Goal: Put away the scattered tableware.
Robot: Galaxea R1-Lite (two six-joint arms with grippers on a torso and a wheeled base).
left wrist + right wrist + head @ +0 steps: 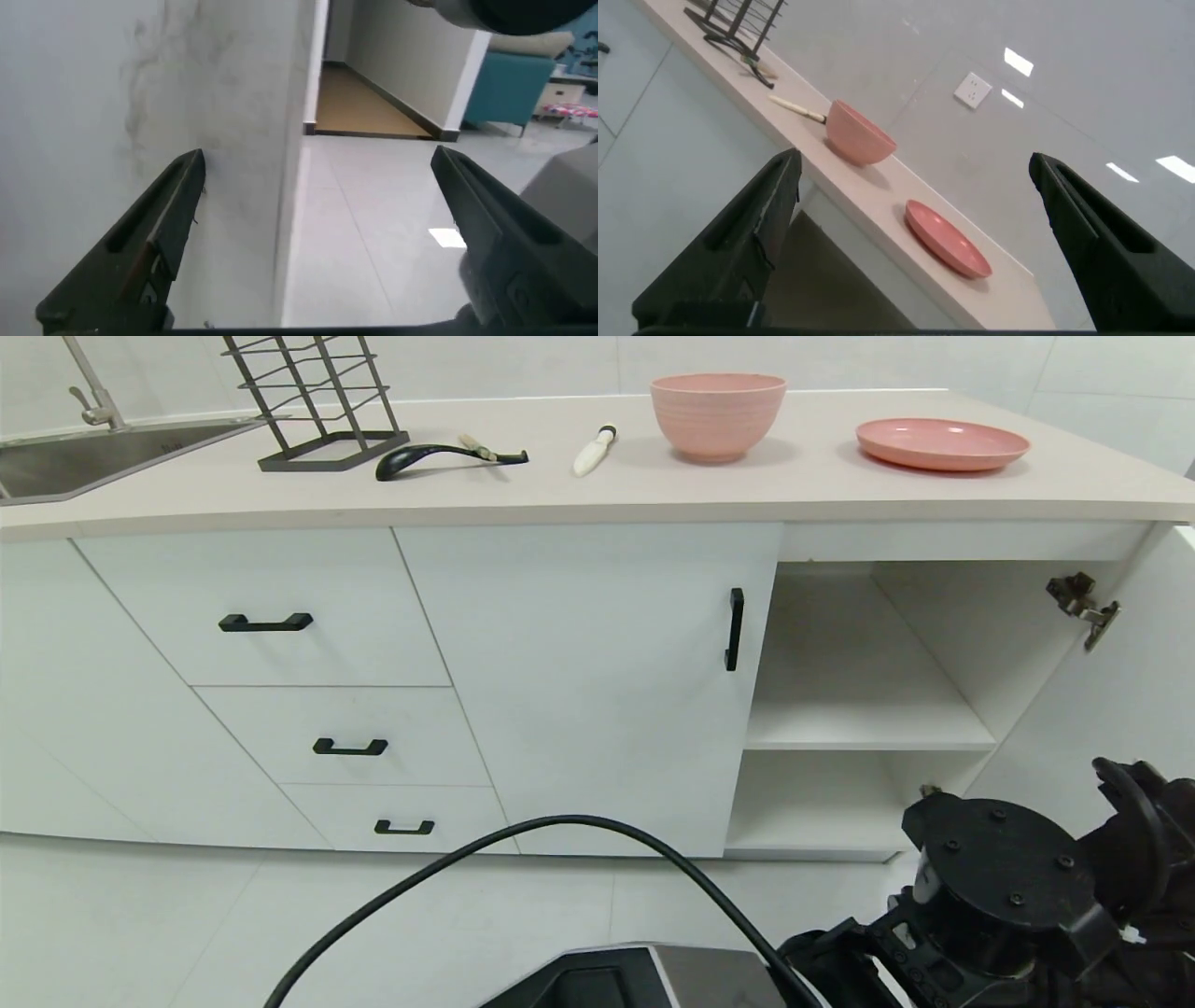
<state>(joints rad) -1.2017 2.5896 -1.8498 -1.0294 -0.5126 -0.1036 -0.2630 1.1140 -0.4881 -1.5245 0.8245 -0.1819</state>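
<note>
Tableware out on the counter (560, 490), cupboard (943, 635) open

You have both grippers spread wide with nothing between the fingers. Your left gripper (318, 159) faces a white panel and pale floor (374, 233) tiles. Your right gripper (915, 161) looks up along the counter's front edge toward the dishes, well apart from them.

All the tableware sits on the counter. From your left to your right in the head view:
- a black ladle (439, 455) lying flat just beside the base of the wire rack (327, 450)
- a short wooden piece (477, 447) right by the ladle's handle; you cannot tell whether the two touch
- a white-handled utensil (595, 451) lying on its own
- a pink bowl (718, 415) standing upright
- a pink plate (943, 443) lying flat near the counter's right end, apart from the bowl

The sink (84, 462) is set into the counter to the left of the rack. Below the plate the cupboard stands open, showing a bare white shelf (868, 733). Beside it is a closed door (579, 691), then three closed drawers (308, 653).
</note>
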